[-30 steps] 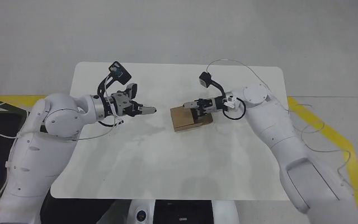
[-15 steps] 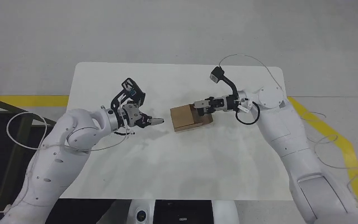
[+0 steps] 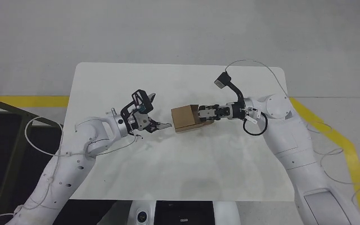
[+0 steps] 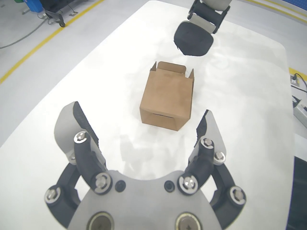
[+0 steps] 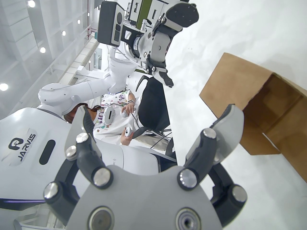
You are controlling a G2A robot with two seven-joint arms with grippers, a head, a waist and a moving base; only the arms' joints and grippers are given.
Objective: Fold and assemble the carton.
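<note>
A brown carton [image 3: 184, 117] lies on its side in the middle of the white table [image 3: 112, 169]. Its closed end with a tuck slot faces my left gripper [image 3: 163, 126], which is open a short way off, well above the tabletop. In the left wrist view the carton [image 4: 168, 96] sits just beyond the open left gripper [image 4: 141, 123]. The open end with its flaps faces my right gripper [image 3: 204, 112], also open. In the right wrist view one of its fingers [image 5: 230, 118] overlaps the carton [image 5: 239, 82] by the mouth; contact cannot be told.
Bare tabletop surrounds the carton on all sides. The table's rounded edges are well away from both grippers. A power strip [image 4: 299, 111] lies off the table. Yellow floor tape [image 3: 34, 101] runs past the table's sides.
My left gripper has swung right and slightly back, ending close to the carton's closed end. The right arm has shifted right while its gripper stays at the open end.
</note>
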